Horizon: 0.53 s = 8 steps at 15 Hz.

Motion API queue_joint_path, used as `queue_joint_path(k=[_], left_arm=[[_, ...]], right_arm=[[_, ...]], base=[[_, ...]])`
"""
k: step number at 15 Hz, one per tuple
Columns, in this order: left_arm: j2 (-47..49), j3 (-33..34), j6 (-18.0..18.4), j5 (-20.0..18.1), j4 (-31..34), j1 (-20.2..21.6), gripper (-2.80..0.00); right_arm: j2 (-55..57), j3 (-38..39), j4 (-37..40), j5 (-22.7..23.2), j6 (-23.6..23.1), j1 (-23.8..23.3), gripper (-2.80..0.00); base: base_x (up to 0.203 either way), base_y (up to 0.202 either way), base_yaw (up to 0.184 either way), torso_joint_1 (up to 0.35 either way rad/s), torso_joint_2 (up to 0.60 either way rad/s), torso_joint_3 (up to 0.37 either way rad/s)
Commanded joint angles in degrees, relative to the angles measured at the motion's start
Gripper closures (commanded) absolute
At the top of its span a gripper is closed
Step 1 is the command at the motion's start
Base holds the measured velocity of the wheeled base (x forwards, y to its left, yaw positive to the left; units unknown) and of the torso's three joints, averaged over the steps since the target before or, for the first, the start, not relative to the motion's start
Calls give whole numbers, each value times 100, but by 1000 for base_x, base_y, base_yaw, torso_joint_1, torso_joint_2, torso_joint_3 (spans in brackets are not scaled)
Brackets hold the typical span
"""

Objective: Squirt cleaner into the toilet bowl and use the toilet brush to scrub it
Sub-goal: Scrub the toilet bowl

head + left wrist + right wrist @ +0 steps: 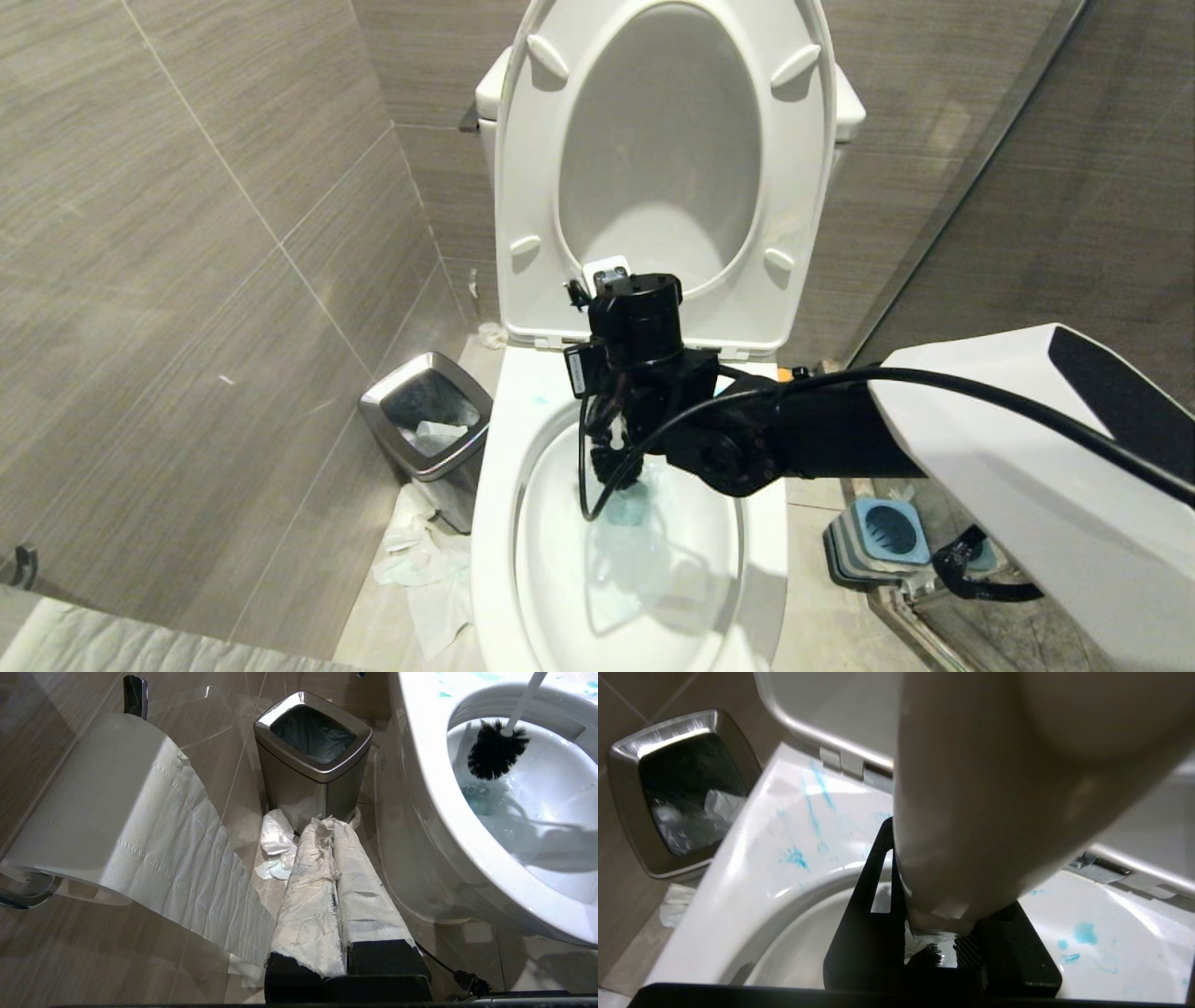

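The white toilet bowl (pixel 490 541) stands open with its seat raised. My right gripper (pixel 621 425) points down over the back of the bowl, shut on the toilet brush's white handle (pixel 994 788). The black bristle head (pixel 495 751) hangs inside the bowl against its back wall, above the water. Turquoise cleaner (pixel 796 856) is smeared on the rim, and it tints the water (pixel 635 509) pale blue. My left gripper (pixel 329 823) is parked low beside the toilet, its paper-wrapped fingers (pixel 364 896) pressed together with nothing held.
A steel-rimmed bin (pixel 428 429) stands on the floor left of the toilet, with crumpled paper (pixel 420 560) around it. The blue-and-grey brush holder (pixel 882 532) sits on the floor to the right. A toilet paper roll (pixel 93 807) hangs on the left wall.
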Motion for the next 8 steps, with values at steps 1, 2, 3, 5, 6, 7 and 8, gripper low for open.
queue_joint_path(k=[1,2,3,5,6,7,8], left_arm=[[5,9,8,1,-1,2,0],[5,9,0,1,-1,2,0],[5,10,8,1,-1,2,0],[5,9,0,1,-1,2,0],[5,9,2,1,-1,2,0],[5,9,4,1,-1,2,0],[5,9,0,1,-1,2,0]], right_arm=[[465,-60,-31,-36,7,-9,0],[646,-116,-33,-51,26,-15,0],[785,-168,-33,-65,41,-19,0],[892,-218,-25,-129,31,-50,0],[853,-199,-25,-132,31,-54,0],[762,-156,-25,-137,31,-54,0],[574,-75,-17,-137,28,-51,0]], base=[[0,0,0,0,0,0],[0,0,0,0,0,0],[0,0,0,0,0,0],[0,0,0,0,0,0],[0,0,0,0,0,0],[0,0,0,0,0,0],[0,0,0,0,0,0]])
